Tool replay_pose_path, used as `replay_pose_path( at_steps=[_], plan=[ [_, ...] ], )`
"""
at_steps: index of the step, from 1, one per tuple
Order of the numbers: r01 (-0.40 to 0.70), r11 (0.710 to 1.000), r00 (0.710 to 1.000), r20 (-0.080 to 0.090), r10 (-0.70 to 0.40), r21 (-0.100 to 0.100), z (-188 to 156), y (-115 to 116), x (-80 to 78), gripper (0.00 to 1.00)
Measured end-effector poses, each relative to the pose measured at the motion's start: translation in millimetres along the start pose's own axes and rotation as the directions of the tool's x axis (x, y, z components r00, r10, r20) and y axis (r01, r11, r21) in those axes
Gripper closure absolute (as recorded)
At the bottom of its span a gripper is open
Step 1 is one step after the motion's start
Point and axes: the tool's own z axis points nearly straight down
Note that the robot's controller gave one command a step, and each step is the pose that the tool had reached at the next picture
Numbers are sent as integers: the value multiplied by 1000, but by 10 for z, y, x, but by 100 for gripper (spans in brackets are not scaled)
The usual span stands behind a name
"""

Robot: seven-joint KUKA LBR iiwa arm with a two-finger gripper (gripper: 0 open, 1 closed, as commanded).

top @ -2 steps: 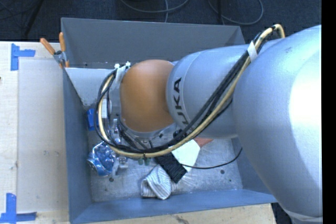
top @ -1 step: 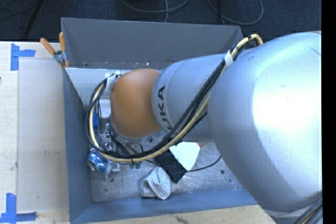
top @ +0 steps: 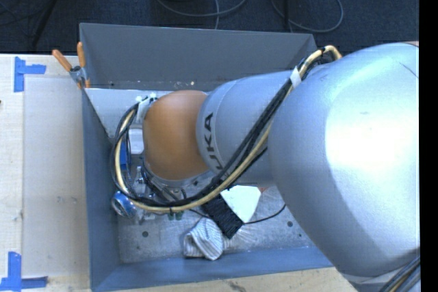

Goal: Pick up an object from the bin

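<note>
Matt grey painted metal on the bin [top: 198,55] walls, paler and scuffed across the floor. Smooth silver-grey casing on the arm [top: 356,147], softly sheened. Satin, plastic-looking orange cover [top: 174,133] at the wrist. Rubbery black and yellowish cables [top: 267,120], faintly glossy. Near the bin's front edge, ribbed grey-white knit cloth [top: 204,243]; just beyond, a smooth flat white piece [top: 243,200], paper or plastic unclear. By the left wall, a small glossy blue thing [top: 123,203].

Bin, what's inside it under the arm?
A small blue thing at the left, and near the front wall a striped grey cloth, a black block and a white piece. The arm covers part of the floor.
</note>
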Motion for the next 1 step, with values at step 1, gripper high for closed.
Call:
replay_pose_path(
  at_steps=[1],
  plan=[
    [-1, 1000, 1000, 0, 1, 0, 0, -1, 0, 100]
  ],
)
